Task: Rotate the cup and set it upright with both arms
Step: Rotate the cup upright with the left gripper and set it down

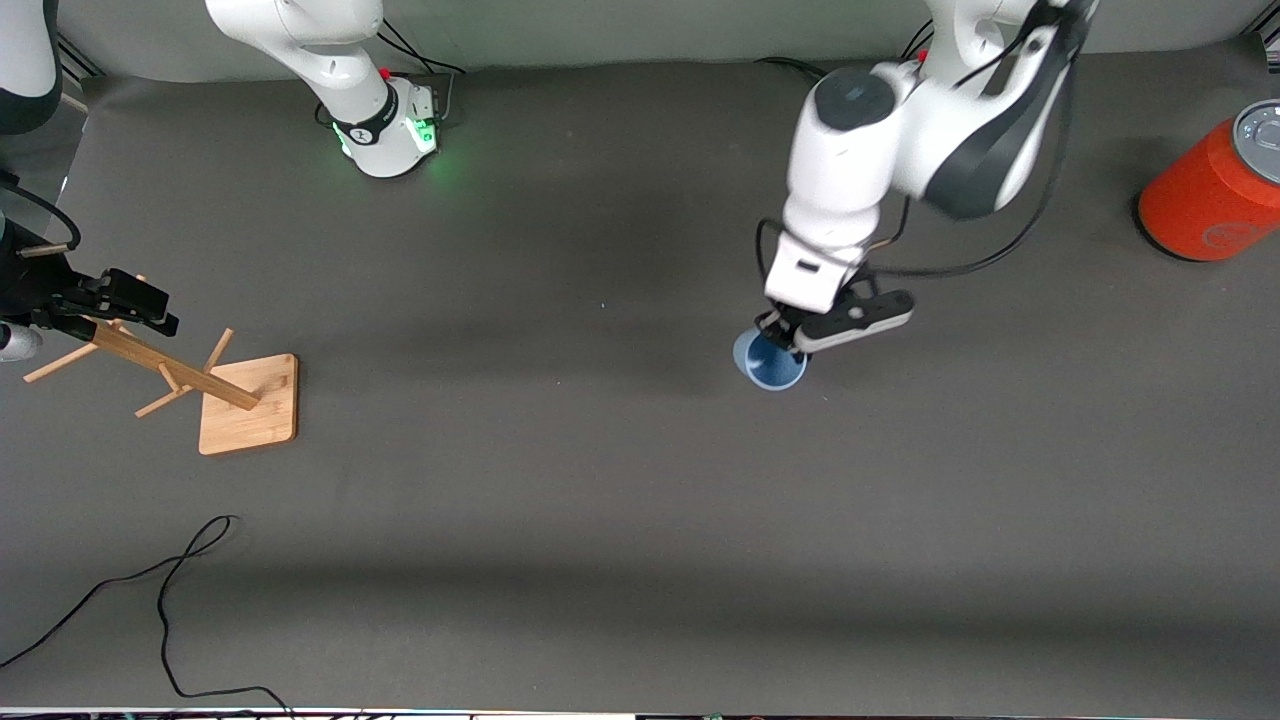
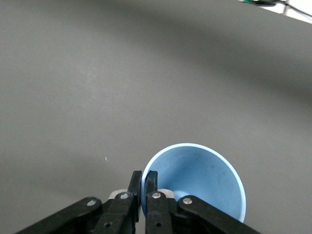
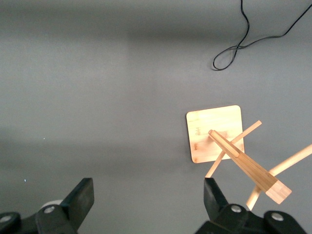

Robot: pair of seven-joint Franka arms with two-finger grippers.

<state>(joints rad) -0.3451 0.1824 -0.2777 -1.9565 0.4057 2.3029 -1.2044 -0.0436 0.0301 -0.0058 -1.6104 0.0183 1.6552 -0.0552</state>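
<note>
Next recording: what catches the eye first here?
The left hand pinching the rim of the small pale-blue plastic cup mid-table, mouth facing up. Then the bamboo peg rack at the right arm's end, with the open right hand over it, and the large orange cylinder at the left arm's end.

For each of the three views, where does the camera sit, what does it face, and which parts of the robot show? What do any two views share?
Front view: high across the table, looking down; both arms, the cup, wooden rack, orange cylinder.
Left wrist view: on the left arm; left end effector pinching the cup's rim.
Right wrist view: on the right arm; open right end effector over the rack.
Shared: front and left wrist show the cup.
</note>
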